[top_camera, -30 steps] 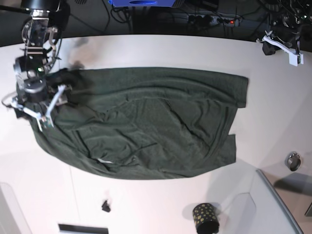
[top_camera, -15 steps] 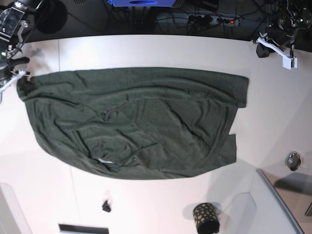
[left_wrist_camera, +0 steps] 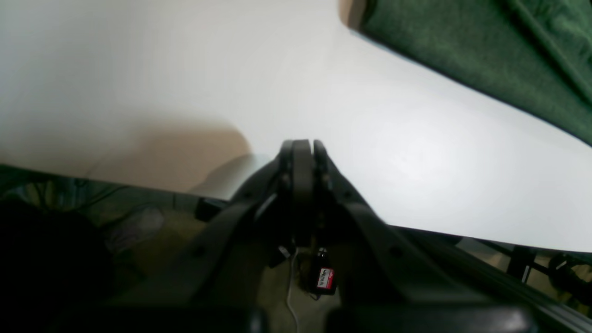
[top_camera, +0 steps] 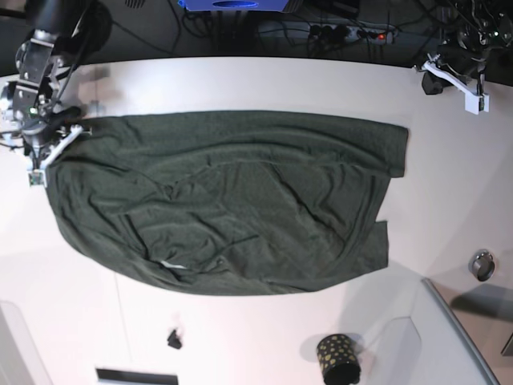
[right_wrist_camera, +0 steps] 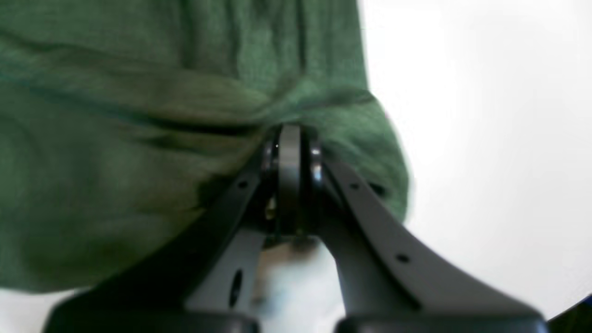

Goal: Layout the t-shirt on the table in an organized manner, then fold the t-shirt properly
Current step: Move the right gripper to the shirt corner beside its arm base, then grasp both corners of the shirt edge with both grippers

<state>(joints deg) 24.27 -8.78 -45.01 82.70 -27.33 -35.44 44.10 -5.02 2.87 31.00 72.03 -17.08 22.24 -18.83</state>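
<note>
From the base view the t-shirt (top_camera: 224,200) lies wrinkled on the table (top_camera: 264,80), its 9 o'clock corner pinched in the closed right gripper (top_camera: 50,147), and the left wrist view shows the left gripper (left_wrist_camera: 303,150) closed on nothing, so a hard tug could slip or bunch the cloth.

one t-shirt (top_camera: 232,200), one table (top_camera: 449,176), one cup (top_camera: 338,358).

You have the white table (top_camera: 264,80) carrying the dark green t-shirt (top_camera: 232,200), spread wide and wrinkled across its middle. Near the front edge sit a black gold-dotted cup (top_camera: 338,358), a small black clip-like bit (top_camera: 173,339) (too small to identify), and a metal ring (top_camera: 482,265) at right.
</note>
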